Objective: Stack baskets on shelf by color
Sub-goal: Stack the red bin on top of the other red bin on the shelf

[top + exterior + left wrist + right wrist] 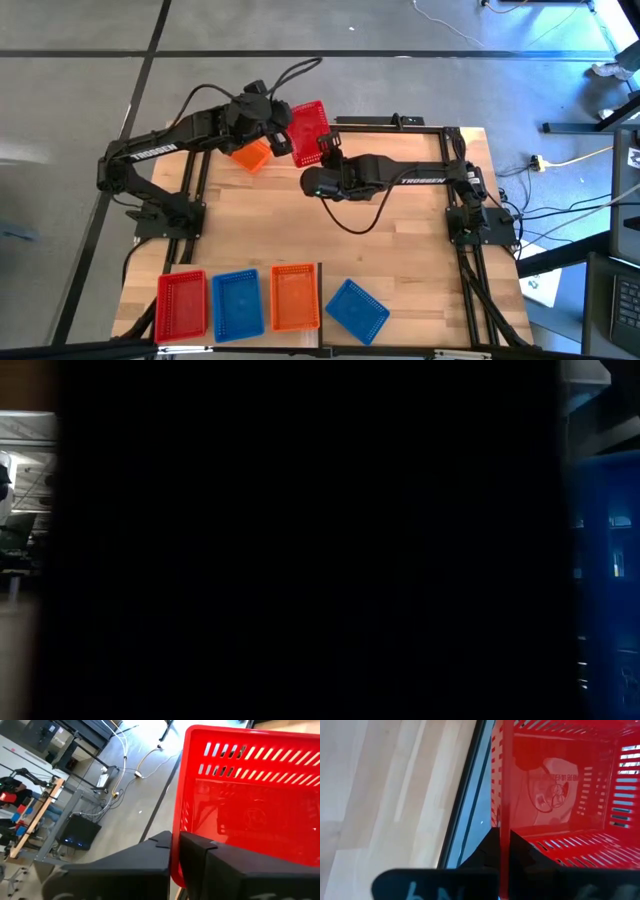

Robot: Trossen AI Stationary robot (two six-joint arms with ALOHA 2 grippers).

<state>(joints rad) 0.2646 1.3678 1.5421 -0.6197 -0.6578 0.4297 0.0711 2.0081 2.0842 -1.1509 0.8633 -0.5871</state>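
Observation:
A red basket [308, 130] is up at the table's far edge, tipped, with both grippers on it. My left gripper [283, 135] is at its left side and my right gripper [326, 150] at its near right side; both are shut on its walls. An orange basket [250, 156] lies on the table under my left arm. At the near edge a red basket [182, 303], a blue basket [237, 302] and an orange basket [295, 297] stand side by side on the pale shelf [145, 295]. Another blue basket [357, 308] lies askew to their right. My left gripper [175, 847] pinches one side wall of the red basket near its rim [176, 827], one finger inside and one outside. The basket stands up beyond the fingers, over the table's far edge. My right gripper [502, 852] pinches another wall of the same basket edge-on [502, 820], one finger [525, 855] inside the basket and one outside.
The low view is blocked dark by something close to the lens. The table's black frame [400, 125] runs along the far edge beside the red basket. A black cable [350, 215] hangs in a loop from my right arm. Bare tabletop lies between the arms and the shelf.

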